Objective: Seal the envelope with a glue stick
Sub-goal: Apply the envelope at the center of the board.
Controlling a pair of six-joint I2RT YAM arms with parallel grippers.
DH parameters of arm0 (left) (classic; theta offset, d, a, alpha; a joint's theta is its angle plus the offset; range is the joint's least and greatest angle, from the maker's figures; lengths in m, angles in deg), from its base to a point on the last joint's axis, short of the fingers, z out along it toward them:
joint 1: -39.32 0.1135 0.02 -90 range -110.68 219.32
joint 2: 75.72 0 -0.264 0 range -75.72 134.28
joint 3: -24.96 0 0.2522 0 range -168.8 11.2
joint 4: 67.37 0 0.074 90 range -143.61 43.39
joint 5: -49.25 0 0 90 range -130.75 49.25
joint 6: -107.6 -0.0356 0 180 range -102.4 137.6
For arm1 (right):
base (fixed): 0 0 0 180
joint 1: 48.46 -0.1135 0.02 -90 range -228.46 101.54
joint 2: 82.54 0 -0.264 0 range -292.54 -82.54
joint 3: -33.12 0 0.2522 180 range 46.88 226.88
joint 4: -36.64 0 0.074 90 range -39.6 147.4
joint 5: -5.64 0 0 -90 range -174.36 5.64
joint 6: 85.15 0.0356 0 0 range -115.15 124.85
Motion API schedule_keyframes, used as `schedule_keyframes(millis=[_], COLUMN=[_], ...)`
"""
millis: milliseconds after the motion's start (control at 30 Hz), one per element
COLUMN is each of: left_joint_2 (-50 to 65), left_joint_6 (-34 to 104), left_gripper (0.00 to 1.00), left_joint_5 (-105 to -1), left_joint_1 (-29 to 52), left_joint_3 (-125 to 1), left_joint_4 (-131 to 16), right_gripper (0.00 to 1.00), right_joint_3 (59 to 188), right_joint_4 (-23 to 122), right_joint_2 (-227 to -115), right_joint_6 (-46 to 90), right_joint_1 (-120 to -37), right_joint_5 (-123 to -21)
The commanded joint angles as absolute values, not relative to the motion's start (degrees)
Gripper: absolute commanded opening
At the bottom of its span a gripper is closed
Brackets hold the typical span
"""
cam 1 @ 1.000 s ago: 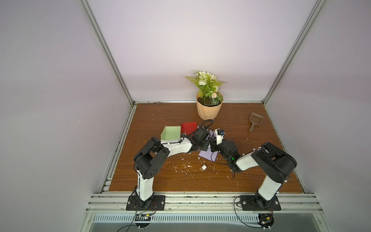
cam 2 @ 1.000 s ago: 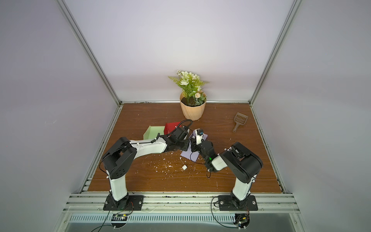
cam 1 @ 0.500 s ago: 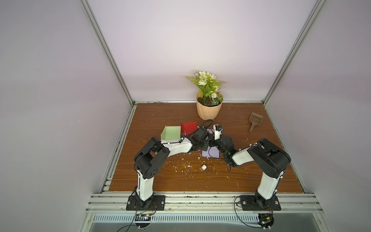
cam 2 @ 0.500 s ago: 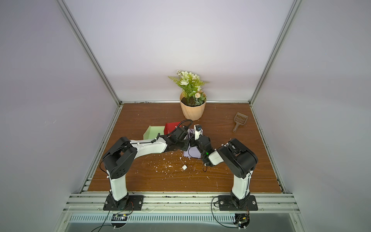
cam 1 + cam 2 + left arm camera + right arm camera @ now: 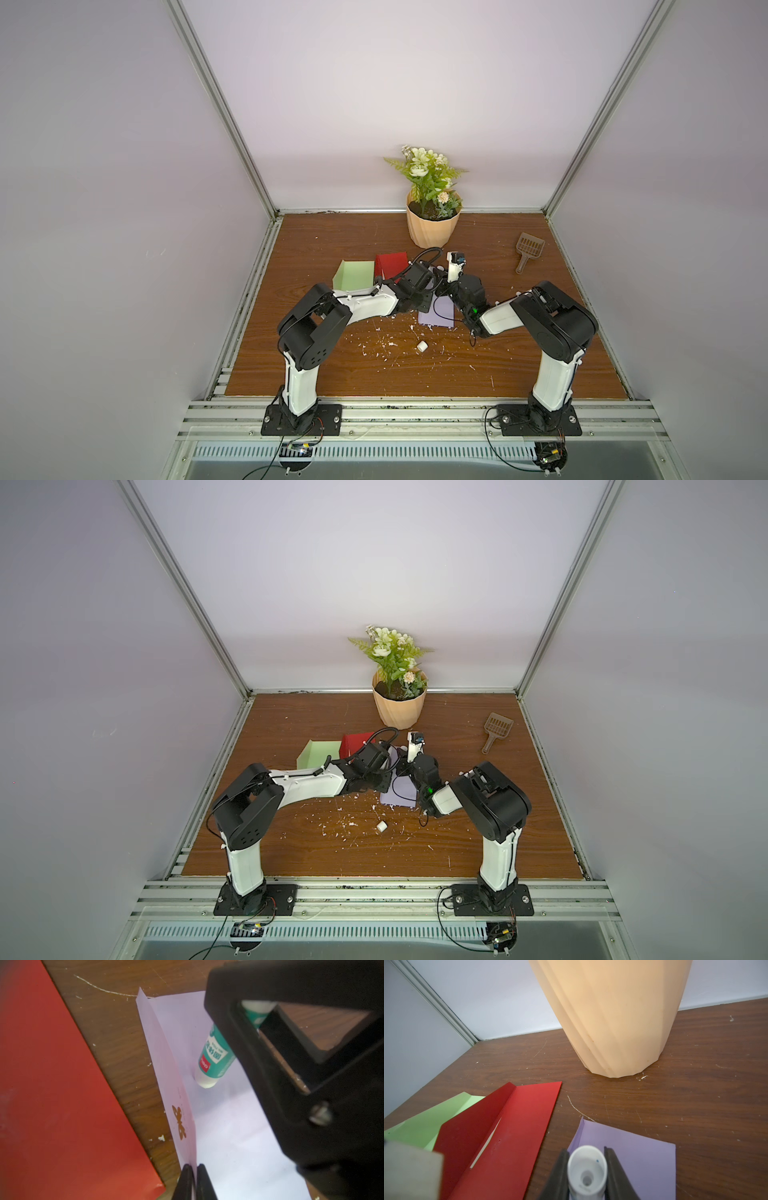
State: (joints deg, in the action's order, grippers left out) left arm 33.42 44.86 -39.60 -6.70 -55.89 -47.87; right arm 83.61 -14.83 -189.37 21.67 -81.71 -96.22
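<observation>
Risks first. left tool [image 5: 192,1178] has only a thin edge-pinch on the flap [image 5: 166,1059] of the lilac envelope [image 5: 228,1136]. If the stick drags hard along the crease, the paper could slip out or tear, and the flap would drop onto the glue tip.

glue stick [image 5: 216,1059] is tilted, tip looks pressed onto the envelope body just beside the crease (slight dimple in the paper there). Too much down-force would buckle the paper or shove the envelope across the surface [image 5: 116,1047], since nothing but that pinch anchors it.

red envelope [image 5: 52,1084] lies near the flap's outer face with a strip of bare wood between. If the lilac one slides, stray glue could bond the two.

Tools: left tool is clenched almost fully, just paper between the jaws, flap held upright. right tool [image 5: 586,1159] is clamped on the stick's barrel, jaws apart only by the tube's width, butt end toward its wrist camera.

Small white cylinder [image 5: 422,346] sits loose on the surface, apart from the envelope. Probably the cap, can't confirm.
</observation>
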Motion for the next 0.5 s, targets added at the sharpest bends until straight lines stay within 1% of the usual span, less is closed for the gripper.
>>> schedule_keyframes(millis=[0, 167, 367, 433, 467], left_joint_2=[35.13, 35.18, 35.27, 35.34, 35.32], left_joint_6=[45.61, 46.16, 46.33, 46.17, 46.09], left_gripper=[0.10, 0.09, 0.09, 0.11, 0.14], left_joint_5=[-39.27, -38.55, -38.63, -39.13, -39.40], left_joint_1=[-7.14, -7.14, -7.15, -7.12, -7.15], left_joint_3=[-57.09, -57.44, -57.66, -57.93, -58.08], left_joint_4=[-45.09, -44.21, -44.20, -44.29, -44.20], right_gripper=[0.00, 0.00, 0.00, 0.00, 0.00], right_joint_3=[82.12, 79.47, 78.52, 78.36, 78.19], right_joint_4=[-14.06, -16.74, -17.39, -17.75, -18.24], right_joint_2=[-184.65, -181.08, -178.41, -178.17, -178.08], right_joint_6=[26.93, 38.53, 44.25, 45.79, 46.55], right_joint_1=[-80.34, -75.58, -71.92, -70.91, -70.43], right_joint_5=[-91.21, -83.09, -77.97, -76.62, -75.86])
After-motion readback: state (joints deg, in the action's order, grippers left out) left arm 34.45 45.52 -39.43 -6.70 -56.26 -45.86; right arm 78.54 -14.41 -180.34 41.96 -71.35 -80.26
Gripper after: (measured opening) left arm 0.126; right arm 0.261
